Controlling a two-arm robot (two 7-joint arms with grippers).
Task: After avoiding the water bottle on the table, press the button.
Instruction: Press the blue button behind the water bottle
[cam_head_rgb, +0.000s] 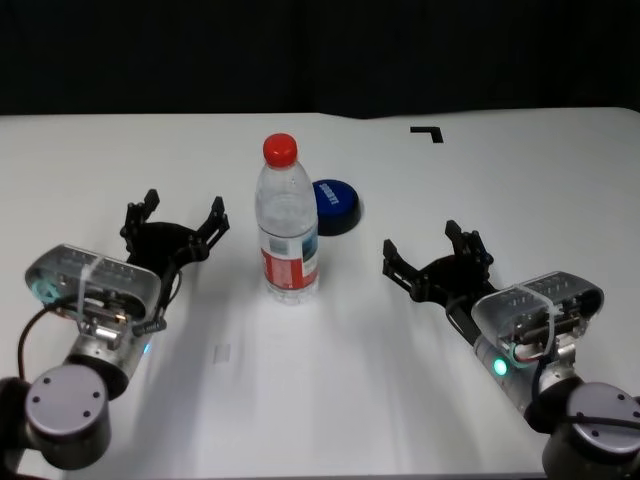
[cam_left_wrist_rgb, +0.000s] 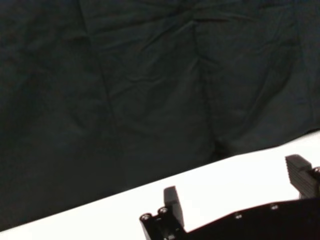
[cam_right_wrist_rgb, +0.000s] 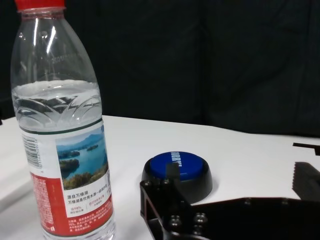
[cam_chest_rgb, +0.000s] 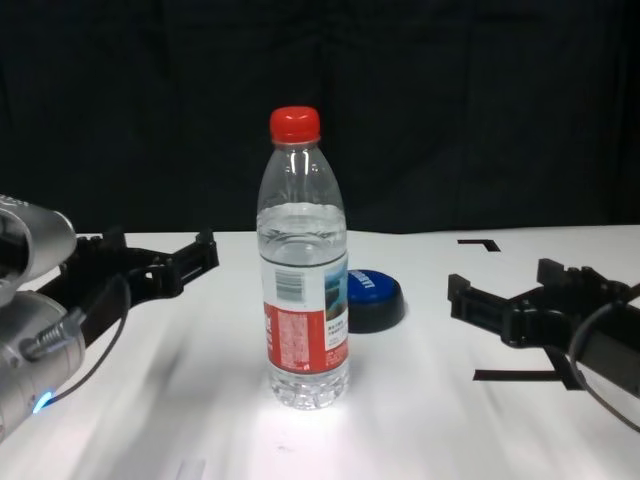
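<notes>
The water bottle (cam_head_rgb: 287, 222) (cam_chest_rgb: 305, 270) (cam_right_wrist_rgb: 62, 130) stands upright mid-table, clear with a red cap and a red-and-white label. Just behind it and to its right lies the button (cam_head_rgb: 335, 205) (cam_chest_rgb: 372, 298) (cam_right_wrist_rgb: 177, 171), a low blue dome on a black base, partly hidden by the bottle in the chest view. My right gripper (cam_head_rgb: 430, 253) (cam_chest_rgb: 512, 288) (cam_right_wrist_rgb: 235, 175) hovers open to the right of both, nothing between its fingers. My left gripper (cam_head_rgb: 178, 219) (cam_chest_rgb: 155, 255) (cam_left_wrist_rgb: 240, 182) is open left of the bottle, holding nothing.
The white table (cam_head_rgb: 330, 380) carries a black tape corner mark (cam_head_rgb: 428, 132) at the back right and a tape line (cam_chest_rgb: 515, 375) near my right arm. A black curtain closes off the far side.
</notes>
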